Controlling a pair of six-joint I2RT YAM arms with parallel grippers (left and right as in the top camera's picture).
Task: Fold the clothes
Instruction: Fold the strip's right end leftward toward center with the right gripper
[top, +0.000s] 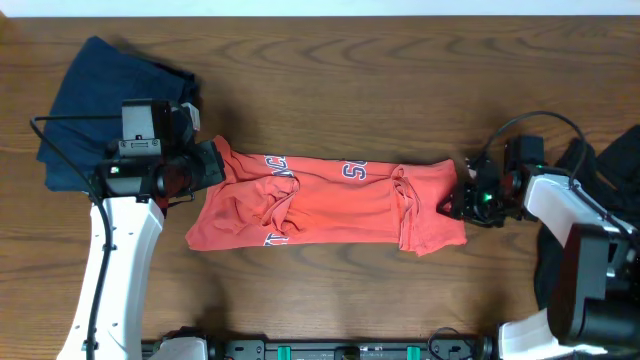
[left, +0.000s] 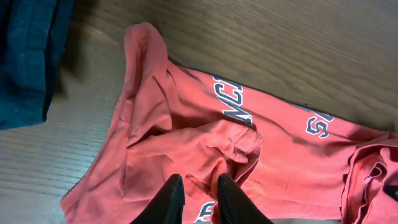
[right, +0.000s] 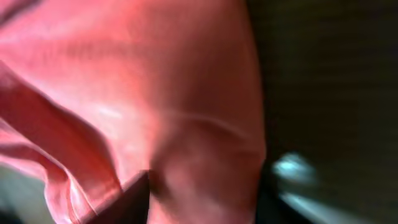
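Left arm (top: 115, 250) stretched forward, left gripper (left: 200, 182) pointing down, fingers close together, small gap. Right arm (top: 570, 215) bent inward, right gripper (top: 455, 203) low, blurry, grip unclear.

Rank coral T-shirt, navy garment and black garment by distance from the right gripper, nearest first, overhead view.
1. coral T-shirt: its right end lies right at the right gripper.
2. black garment: on the gripper's other side, at the view's far right edge.
3. navy garment: far left, beyond the shirt's whole length.
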